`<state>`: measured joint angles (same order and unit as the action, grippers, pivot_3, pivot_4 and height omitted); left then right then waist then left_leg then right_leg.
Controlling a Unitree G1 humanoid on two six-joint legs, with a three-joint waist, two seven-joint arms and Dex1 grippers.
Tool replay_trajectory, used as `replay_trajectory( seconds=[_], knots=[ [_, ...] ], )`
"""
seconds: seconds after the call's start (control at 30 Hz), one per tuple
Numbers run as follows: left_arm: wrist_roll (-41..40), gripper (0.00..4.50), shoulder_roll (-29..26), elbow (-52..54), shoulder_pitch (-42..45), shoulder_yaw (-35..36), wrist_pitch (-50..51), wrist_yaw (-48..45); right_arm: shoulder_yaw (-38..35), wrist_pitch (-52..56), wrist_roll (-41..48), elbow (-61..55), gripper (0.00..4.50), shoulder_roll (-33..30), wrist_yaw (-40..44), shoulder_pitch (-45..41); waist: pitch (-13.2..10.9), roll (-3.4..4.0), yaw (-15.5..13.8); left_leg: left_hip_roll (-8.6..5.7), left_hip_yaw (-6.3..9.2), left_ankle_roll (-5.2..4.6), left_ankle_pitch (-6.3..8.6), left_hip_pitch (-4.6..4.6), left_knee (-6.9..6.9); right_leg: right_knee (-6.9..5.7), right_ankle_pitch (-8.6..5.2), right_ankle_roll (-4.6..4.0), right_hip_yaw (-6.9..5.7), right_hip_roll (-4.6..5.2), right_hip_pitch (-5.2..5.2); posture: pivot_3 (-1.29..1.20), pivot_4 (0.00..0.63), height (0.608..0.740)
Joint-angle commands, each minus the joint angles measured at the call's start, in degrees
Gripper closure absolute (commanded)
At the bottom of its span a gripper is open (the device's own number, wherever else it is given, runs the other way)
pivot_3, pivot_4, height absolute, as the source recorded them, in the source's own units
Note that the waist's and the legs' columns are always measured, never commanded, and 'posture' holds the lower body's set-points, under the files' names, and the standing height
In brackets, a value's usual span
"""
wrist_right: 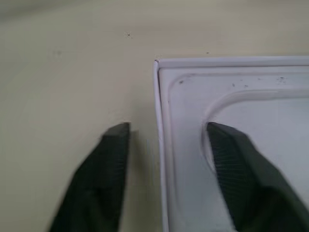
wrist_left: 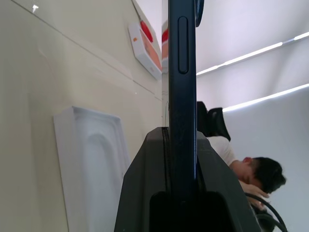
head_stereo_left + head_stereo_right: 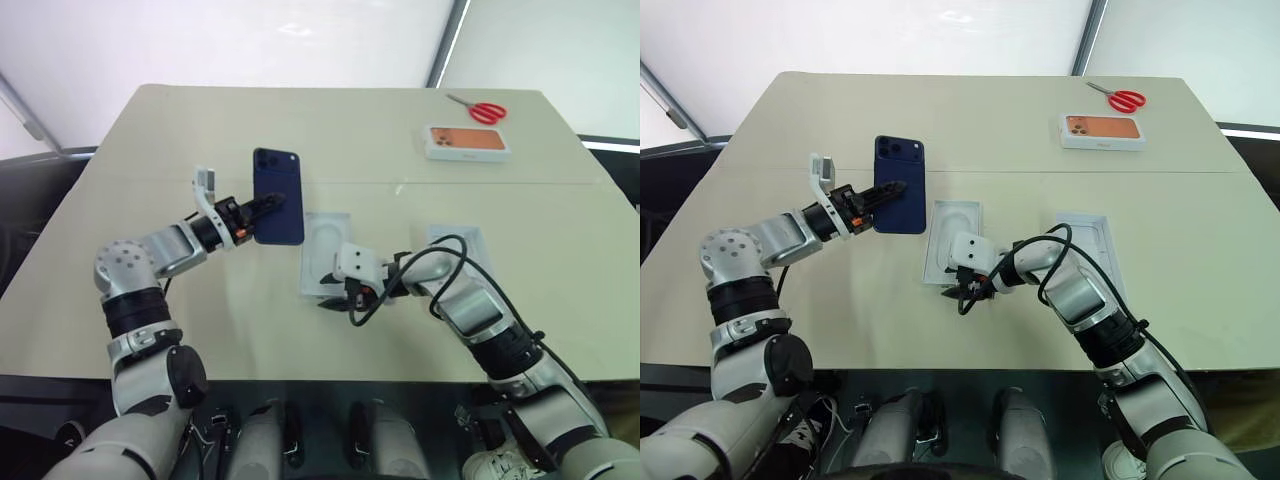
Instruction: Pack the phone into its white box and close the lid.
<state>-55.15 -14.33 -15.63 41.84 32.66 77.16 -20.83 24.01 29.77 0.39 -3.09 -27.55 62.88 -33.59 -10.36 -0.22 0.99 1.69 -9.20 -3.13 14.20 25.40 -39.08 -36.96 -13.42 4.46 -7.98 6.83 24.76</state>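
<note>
Above the table (image 3: 150,150) we see the left gripper (image 3: 262,206) clamped on the phone (image 3: 277,196), held roughly flat. Just right and lower lies the white box (image 3: 325,250) with its insert, long axis running away from us. Right gripper (image 1: 166,140), jaws spread, straddles the box's near wall (likely steadying it). Lid (image 3: 470,245) sits further right.

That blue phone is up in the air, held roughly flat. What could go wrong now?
The left gripper pinches the phone from one side, roughly flat above the table; it might slip and fall. The right gripper stands open astride the white box rim; closing might shove the box askew, so the phone could miss its recess.
</note>
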Motion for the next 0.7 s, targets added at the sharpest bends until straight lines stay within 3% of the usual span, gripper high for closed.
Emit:
replay_trajectory(
  seconds=[0.03,0.23,0.4,0.53,0.7],
  knots=[
    [-1.4,4.50,0.0,3.7,-0.8,-1.5,-1.2,-1.2,-1.8,0.2,1.8,-2.8,1.02,-1.0,0.6,-1.5,0.0,-0.01,-0.1,0.00,0.00,0.00,0.00,0.00,0.00,0.00,0.00,0.00,0.00,0.00,0.00,0.00,0.150,0.738],
    [-2.4,4.50,1.8,4.9,-2.5,-2.9,-2.4,-0.8,-10.5,6.1,8.6,-6.6,1.02,-8.6,3.8,-2.0,0.0,-0.03,-0.7,-0.12,0.05,0.08,0.08,0.06,-0.02,0.02,0.00,0.00,-0.02,0.16,0.00,0.00,0.150,0.738],
    [0.0,4.50,4.2,3.9,-4.1,-6.8,-3.4,-1.0,-15.2,3.5,8.4,-1.2,1.02,-14.4,2.2,-1.2,0.0,-0.04,-0.4,-0.10,0.08,0.08,0.11,0.04,-0.02,0.05,0.00,0.00,-0.04,0.23,-0.02,0.00,0.150,0.738],
    [0.1,4.50,5.6,0.9,-4.0,-8.4,-4.0,-1.6,-15.1,-0.6,6.2,5.3,1.02,-14.6,-0.4,-1.0,0.0,-0.04,-0.3,-0.09,0.05,-0.01,0.05,0.04,-0.01,0.06,0.00,0.00,-0.04,0.18,-0.02,0.00,0.150,0.738],
    [1.1,4.50,6.7,-1.5,-3.3,-10.6,-4.8,-1.5,-14.6,-1.2,6.3,5.1,1.02,-13.8,-1.6,-1.0,0.0,-0.05,-0.3,-0.06,0.03,-0.07,0.02,0.05,-0.01,0.05,0.00,0.00,-0.03,0.16,0.01,0.00,0.150,0.738]
  ],
)
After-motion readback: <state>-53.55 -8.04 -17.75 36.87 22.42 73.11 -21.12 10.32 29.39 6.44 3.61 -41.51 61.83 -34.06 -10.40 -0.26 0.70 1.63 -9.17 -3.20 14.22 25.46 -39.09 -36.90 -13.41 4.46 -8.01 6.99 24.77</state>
